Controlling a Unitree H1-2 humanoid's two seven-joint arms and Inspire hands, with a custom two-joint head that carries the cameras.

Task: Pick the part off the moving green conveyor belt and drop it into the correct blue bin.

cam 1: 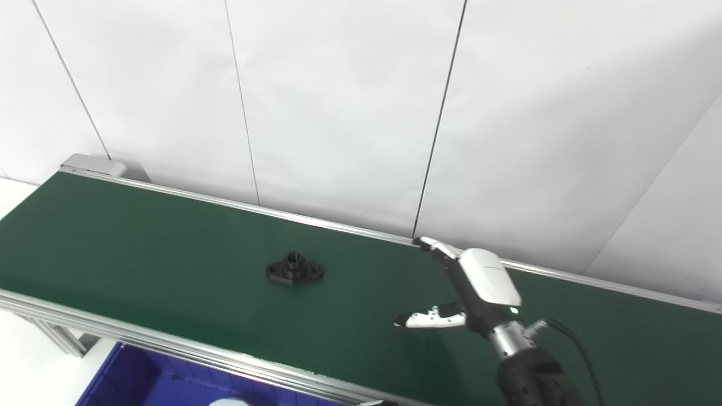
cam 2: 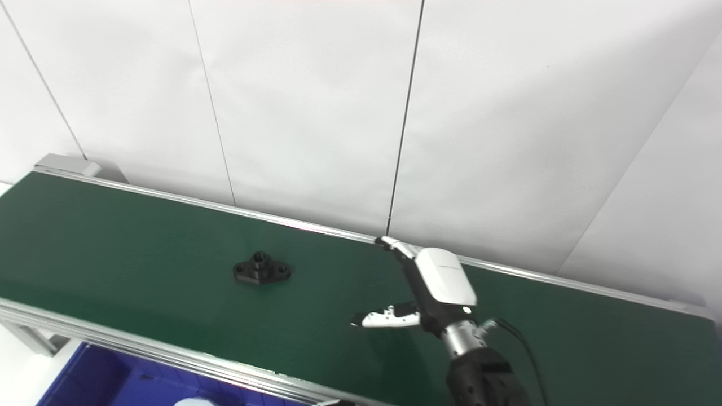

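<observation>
Part (cam 1: pixel 295 269), a small black flanged piece, lies flat on the green belt (cam 1: pixel 141 242), well left of the right hand (cam 1: pixel 471 293). That hand hovers empty over the belt, fingers and thumb spread, probably waiting for the part's arrival. Blue bin (cam 1: pixel 141 378) sits below the belt's near rail.

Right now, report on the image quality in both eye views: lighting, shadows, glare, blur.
Left eye view: even, soft lighting; the black flanged metal part is sharp, its shadow faint on the green conveyor belt; the white wall looks washed out. Right eye view: the same light; the open right hand is crisp, no motion blur, only a slight sheen on its white shell.
</observation>
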